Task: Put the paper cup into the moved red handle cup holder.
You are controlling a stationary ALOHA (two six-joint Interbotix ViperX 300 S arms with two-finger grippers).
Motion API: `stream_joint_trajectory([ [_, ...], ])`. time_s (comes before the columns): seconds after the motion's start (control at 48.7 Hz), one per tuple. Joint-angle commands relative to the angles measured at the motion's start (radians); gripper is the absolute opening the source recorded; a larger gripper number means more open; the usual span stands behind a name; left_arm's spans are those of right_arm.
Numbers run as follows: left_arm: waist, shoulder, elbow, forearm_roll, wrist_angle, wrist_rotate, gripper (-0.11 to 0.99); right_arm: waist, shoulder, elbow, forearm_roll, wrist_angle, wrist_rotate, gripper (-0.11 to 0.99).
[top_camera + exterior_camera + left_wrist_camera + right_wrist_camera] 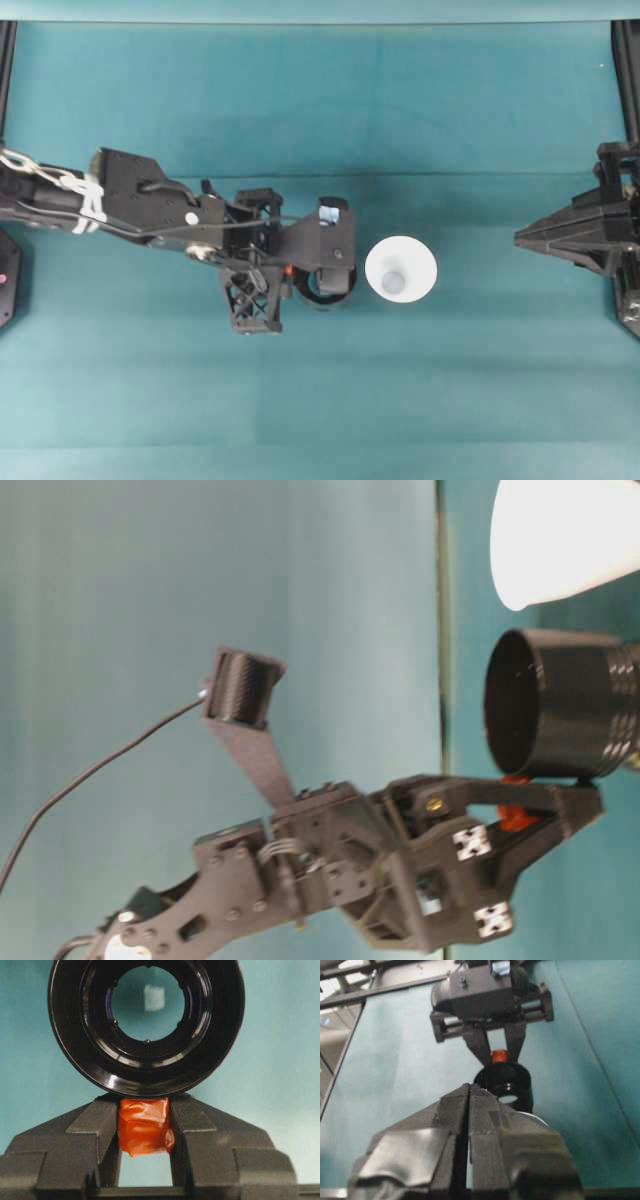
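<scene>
Left gripper [300,275] is clamped on the orange-red handle tab [145,1126] of the red handle cup holder [330,290], fingers [192,1125] pressed tight against both sides of the tab. The left wrist view looks straight down through the holder [146,1025]: glossy black ring, open at the bottom, teal table [280,1060] visible through the hole, nothing inside it. In the table-level view the holder [560,705] stands upright with its open mouth up and the tab [515,815] pinched near its open rim; whether its base touches the table I cannot tell.

The paper cup [400,270] sits near the middle of the table [320,120], just beside the holder on the side toward the right arm, apart from it or barely so. Wide white rim up, greyish base visible inside, empty. The table-level view catches its white flared wall [565,540] next to the holder.

Right gripper [530,238] sits at the right edge of the table, well apart from the cup, its two fingers [450,1125] pressed flat together with nothing between them. From its wrist camera the holder [505,1082] and left gripper [495,1045] are seen ahead.
</scene>
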Motion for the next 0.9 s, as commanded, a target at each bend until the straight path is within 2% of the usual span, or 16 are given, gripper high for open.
stream_joint_trajectory([
  [0.0,-0.002,0.0,-0.008,0.003,-0.008,-0.002,0.29,0.0,0.005,-0.008,0.002,-0.005,0.009,-0.1],
  [0.431,-0.006,0.025,0.002,0.003,-0.011,0.002,0.29,-0.002,0.005,-0.003,0.003,-0.003,0.009,-0.1],
  [0.472,-0.005,0.025,0.003,0.006,-0.011,0.002,0.29,-0.002,0.005,-0.005,0.002,-0.003,0.009,-0.1],
  [0.492,-0.005,0.023,0.003,0.003,-0.011,0.002,0.29,-0.002,0.005,-0.003,0.002,-0.003,0.009,-0.1],
  [0.882,0.0,0.025,-0.009,0.003,-0.018,-0.003,0.29,-0.002,0.005,-0.002,0.002,-0.003,0.009,-0.1],
])
